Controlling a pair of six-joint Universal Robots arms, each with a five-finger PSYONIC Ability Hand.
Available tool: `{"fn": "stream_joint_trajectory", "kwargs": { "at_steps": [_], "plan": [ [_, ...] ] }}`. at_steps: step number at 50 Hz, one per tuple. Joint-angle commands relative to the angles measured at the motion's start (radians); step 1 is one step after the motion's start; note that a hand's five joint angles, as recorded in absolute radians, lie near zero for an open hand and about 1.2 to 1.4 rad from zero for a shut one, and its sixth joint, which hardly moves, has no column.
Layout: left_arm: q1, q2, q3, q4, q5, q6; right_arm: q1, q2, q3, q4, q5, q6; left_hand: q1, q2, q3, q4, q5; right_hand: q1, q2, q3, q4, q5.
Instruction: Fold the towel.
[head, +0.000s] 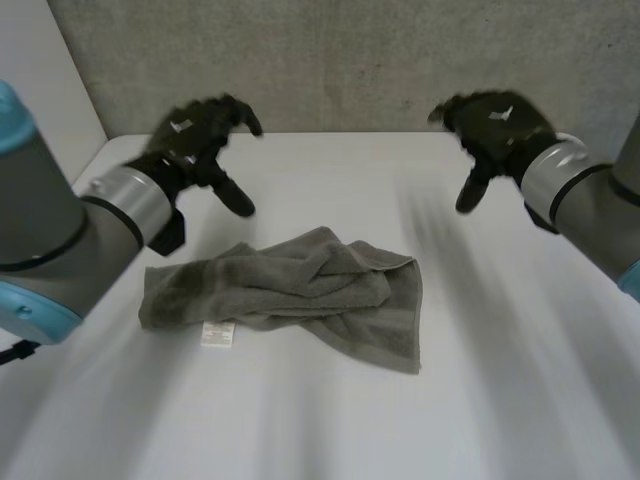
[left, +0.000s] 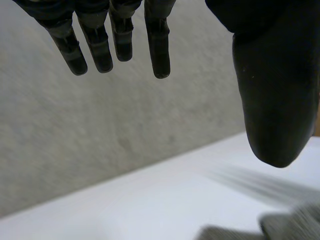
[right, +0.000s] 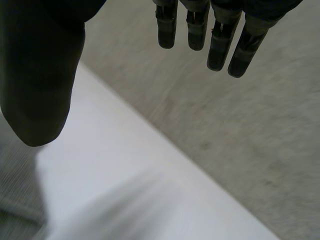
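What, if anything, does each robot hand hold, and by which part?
Nothing. The left robot hand and right robot hand are open, clear of the crumpled grey towel.

Finding the towel (head: 300, 290) lying bunched on the table (head: 500, 400), about its middle. Seeing the left hand (head: 200, 135) hanging behind the towel's left end, and the right hand (head: 495, 125) hanging behind it to the right, both apart from it. Noting the wall (head: 350, 60) standing behind the table, and a label (head: 218, 334) lying at the towel's near edge, toward the left.

white tag (head: 217, 334) on towel (head: 300, 285), print unreadable
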Motion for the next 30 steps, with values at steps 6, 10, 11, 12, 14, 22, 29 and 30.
{"fn": "stream_joint_trajectory", "kwargs": {
  "at_steps": [6,10,11,12,14,22,29,30],
  "plan": [
    [-0.011,-0.263,0.089,0.005,0.176,0.021,0.001,0.228,0.0,0.047,-0.057,-0.126,-0.047,-0.037,-0.062,-0.048,-0.012,-0.038,-0.059,-0.051,-0.059,-0.038],
    [-0.024,-0.353,0.15,0.0,0.224,0.114,0.01,0.321,0.005,0.011,-0.101,-0.111,-0.047,-0.037,-0.062,-0.048,-0.012,0.047,0.025,0.034,0.026,0.046],
    [-0.025,-0.354,0.15,0.0,0.224,0.115,0.021,0.344,0.006,-0.017,-0.104,-0.103,-0.047,-0.037,-0.062,-0.048,-0.012,0.117,0.095,0.104,0.096,0.117],
    [-0.031,-0.379,0.175,-0.004,0.242,0.162,0.021,0.344,0.007,-0.017,-0.104,-0.103,-0.05,-0.04,-0.065,-0.051,-0.014,0.118,0.096,0.104,0.097,0.117],
    [-0.035,-0.403,0.2,-0.006,0.259,0.208,0.034,0.364,0.008,-0.048,-0.103,-0.086,-0.05,-0.04,-0.065,-0.051,-0.014,0.2,0.178,0.187,0.179,0.199],
    [-0.067,-0.473,0.293,-0.059,0.285,0.286,0.058,0.409,0.019,-0.15,-0.112,0.038,0.008,0.019,-0.006,0.008,0.044,0.379,0.357,0.366,0.358,0.379],
    [-0.081,-0.502,0.351,-0.107,0.285,0.289,0.092,0.427,0.007,-0.213,-0.11,0.052,0.425,0.436,0.411,0.425,0.461,0.491,0.469,0.477,0.47,0.49],
    [-0.081,-0.502,0.354,-0.107,0.285,0.289,0.093,0.429,0.007,-0.224,-0.112,0.054,0.524,0.535,0.509,0.524,0.56,0.526,0.504,0.512,0.505,0.525]
  ]
}}
